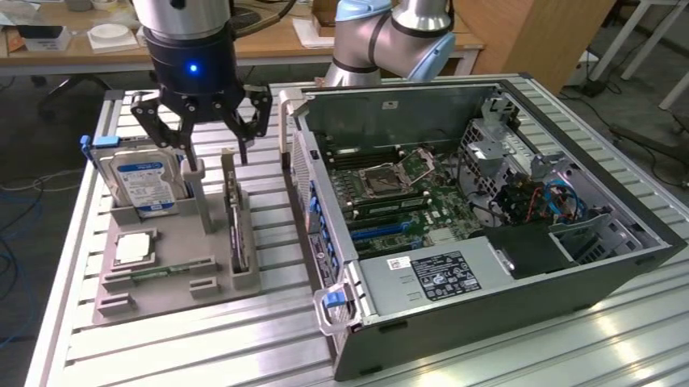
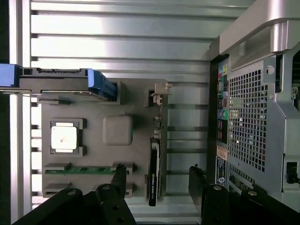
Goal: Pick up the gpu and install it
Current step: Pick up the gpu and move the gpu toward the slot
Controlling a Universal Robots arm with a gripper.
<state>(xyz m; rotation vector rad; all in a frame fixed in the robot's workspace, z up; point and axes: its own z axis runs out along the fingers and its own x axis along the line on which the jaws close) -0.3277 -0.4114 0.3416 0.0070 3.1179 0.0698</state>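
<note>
– Hovering over the tray [image 1: 161, 300], is anything held by the gripper [image 1: 215, 151]?
– Nothing is held. In the upper left of the exterior view the fingers are seen spread wide. In the wrist view the gpu [image 2: 153, 174] is framed between the two fingertips, clear of both.
– Where is the gpu found?
– It is seen standing on edge in a slot of the tray, left of centre in the exterior view. The hard drive [image 1: 145, 181] is beside it, and the open case [image 1: 582, 278] is just to its right.
– How much of the task can be counted as done?
– None, it is judged. The card has not been lifted, and the blue slots on the board [image 1: 420, 201] look unoccupied. The gripper is merely placed above the card, so pick-up and installation are both left undone.
</note>
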